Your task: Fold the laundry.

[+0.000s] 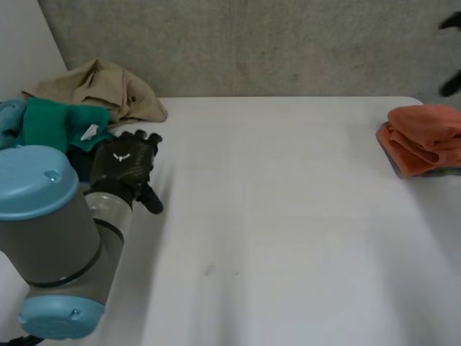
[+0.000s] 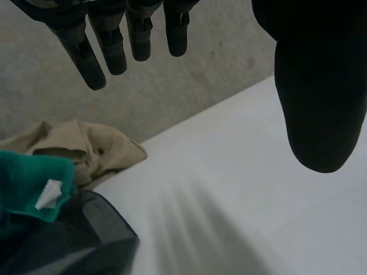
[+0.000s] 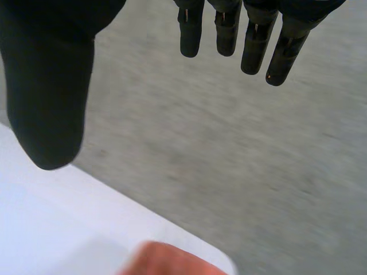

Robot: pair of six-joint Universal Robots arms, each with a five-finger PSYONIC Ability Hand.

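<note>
A pile of unfolded laundry lies at the table's far left: a tan garment (image 1: 108, 86) (image 2: 86, 149), a green cloth (image 1: 54, 122) (image 2: 28, 183) with a white label, and a dark cloth (image 2: 74, 235) beside them. My left hand (image 1: 126, 167) (image 2: 321, 86) hovers next to this pile, open, fingers straight and holding nothing. At the far right edge rests a folded orange cloth (image 1: 423, 137) (image 3: 172, 260). My right hand (image 1: 451, 85) (image 3: 51, 86) hangs above and just behind it, open and empty.
A light-blue cloth (image 1: 9, 119) lies at the pile's left end. The white table (image 1: 274, 216) stretches between the pile and the orange cloth. A grey wall (image 1: 252, 43) stands behind the table's rear edge.
</note>
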